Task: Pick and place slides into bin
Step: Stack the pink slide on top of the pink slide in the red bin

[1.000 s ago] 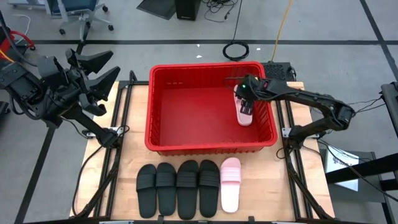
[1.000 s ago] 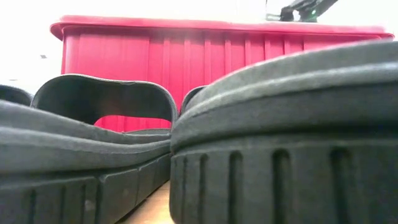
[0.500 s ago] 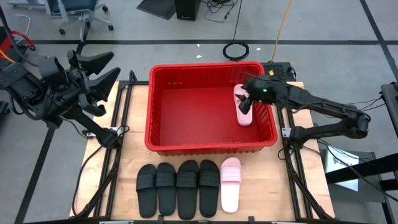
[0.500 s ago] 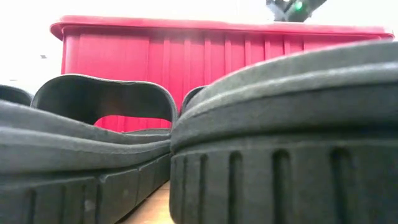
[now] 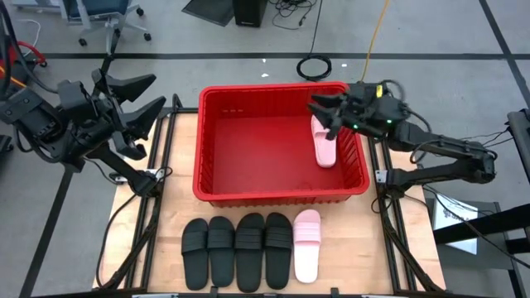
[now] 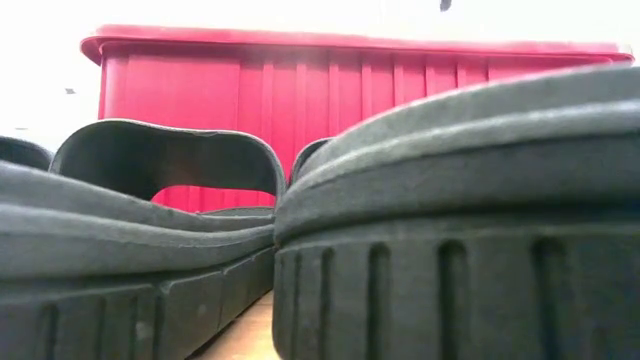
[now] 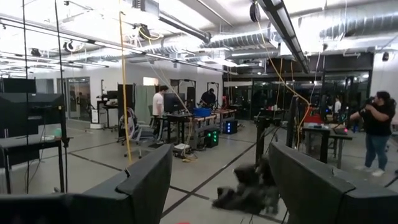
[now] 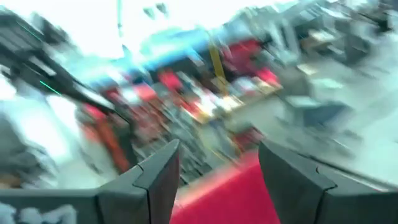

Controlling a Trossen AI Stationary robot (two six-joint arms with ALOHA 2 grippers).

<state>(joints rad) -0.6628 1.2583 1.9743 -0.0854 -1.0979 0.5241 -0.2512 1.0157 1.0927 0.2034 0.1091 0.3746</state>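
Both arms are built of dark, near-black angular segments joined by rounded housings, with thin black cables looping loosely alongside the links. The left gripper (image 5: 137,95) ends in two broad, wedge-shaped matte black fingers (image 7: 140,186) with flat inner faces and bevelled edges, and the right gripper (image 5: 323,108) carries fingers (image 8: 155,177) of the same dark, slab-like form. A small green light glows on the right arm's wrist housing, and each arm rises from a pale base bracket mounted on black rails at the table's side.
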